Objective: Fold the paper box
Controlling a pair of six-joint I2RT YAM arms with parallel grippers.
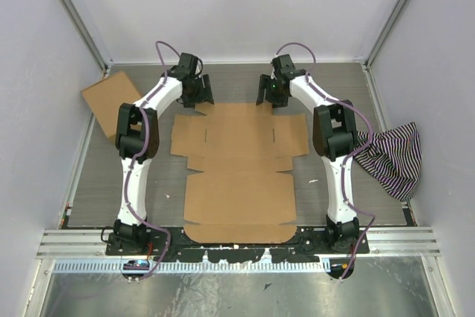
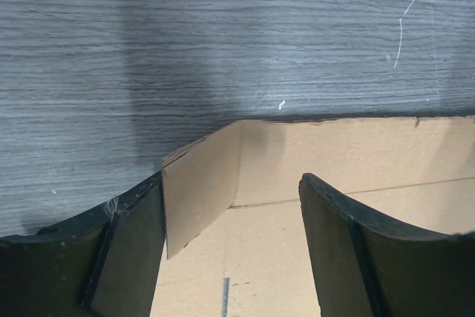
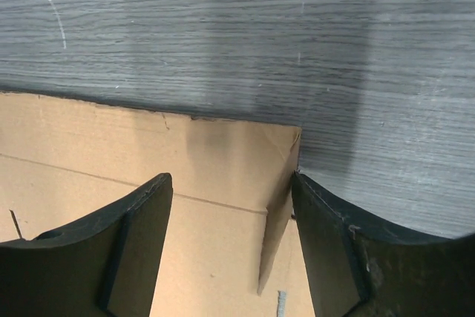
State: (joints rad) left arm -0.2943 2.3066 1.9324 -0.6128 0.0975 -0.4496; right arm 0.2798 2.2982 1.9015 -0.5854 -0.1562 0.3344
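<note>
The paper box (image 1: 239,161) lies flat and unfolded on the grey table, a brown die-cut sheet with tabbed flaps. My left gripper (image 1: 199,94) is open over its far left corner; in the left wrist view (image 2: 231,206) a small corner tab (image 2: 197,194) stands up against the inside of the left finger. My right gripper (image 1: 269,94) is open over the far right corner; in the right wrist view (image 3: 231,206) a small tab (image 3: 276,228) stands up against the inside of the right finger. Neither gripper is closed on the cardboard.
A squarish brown carton (image 1: 110,102) leans at the back left by the wall. A striped black-and-white cloth (image 1: 393,157) lies at the right edge. Grey walls enclose the table on three sides.
</note>
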